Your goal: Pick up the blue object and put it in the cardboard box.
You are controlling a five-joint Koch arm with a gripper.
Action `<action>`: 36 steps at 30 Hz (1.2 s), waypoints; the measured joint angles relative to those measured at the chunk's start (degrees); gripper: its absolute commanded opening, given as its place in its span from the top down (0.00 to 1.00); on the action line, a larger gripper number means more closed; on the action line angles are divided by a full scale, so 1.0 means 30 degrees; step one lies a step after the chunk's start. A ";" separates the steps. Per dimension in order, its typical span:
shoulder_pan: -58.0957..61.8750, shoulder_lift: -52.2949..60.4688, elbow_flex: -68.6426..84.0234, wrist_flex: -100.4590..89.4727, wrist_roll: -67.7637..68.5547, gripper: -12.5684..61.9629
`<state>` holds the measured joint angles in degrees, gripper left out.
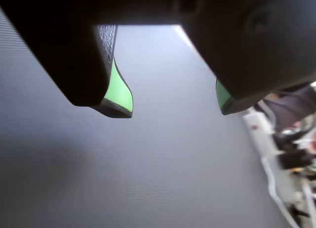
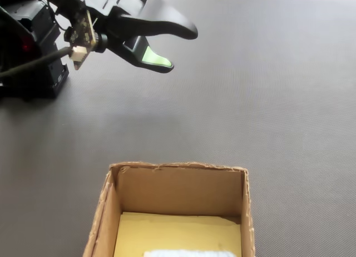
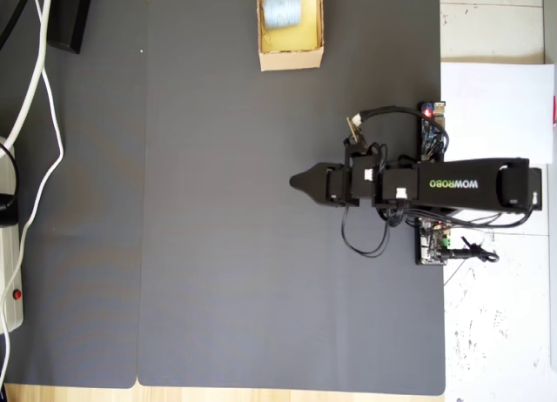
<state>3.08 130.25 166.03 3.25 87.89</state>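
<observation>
The cardboard box (image 3: 291,59) stands at the far top edge of the mat in the overhead view. The pale blue object (image 3: 280,9) lies inside it. In the fixed view the box (image 2: 178,187) is at the bottom, with a sliver of the blue object (image 2: 186,253) showing on its yellow floor. My gripper (image 2: 181,48) hovers above the mat, well away from the box, with its green-padded jaws spread apart. In the wrist view the gripper (image 1: 174,111) holds nothing; only bare mat shows between the jaws. From overhead, the gripper (image 3: 296,183) points left, below the box.
A dark grey mat (image 3: 218,245) covers the table. The arm's base (image 3: 432,193) stands at its right edge beside white paper (image 3: 496,97). White cables (image 3: 39,97) and a power strip (image 1: 261,134) lie off the mat's left side.
</observation>
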 measured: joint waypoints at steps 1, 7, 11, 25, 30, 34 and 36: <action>-0.0029 0.0000 0.0410 -0.0029 0.0029 0.37; -0.0205 0.0000 0.1934 -0.0703 0.0352 0.37; -0.0176 0.0000 0.2812 -0.1846 0.0439 0.37; 0.0264 0.0000 0.3457 -0.2227 0.0498 0.37; 0.0293 0.0000 0.3457 -0.2168 0.0498 0.37; 0.0322 0.0000 0.3457 -0.2168 0.0498 0.37; 0.0322 0.0000 0.3457 -0.2168 0.0498 0.37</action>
<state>4.04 130.25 176.40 -3.25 89.38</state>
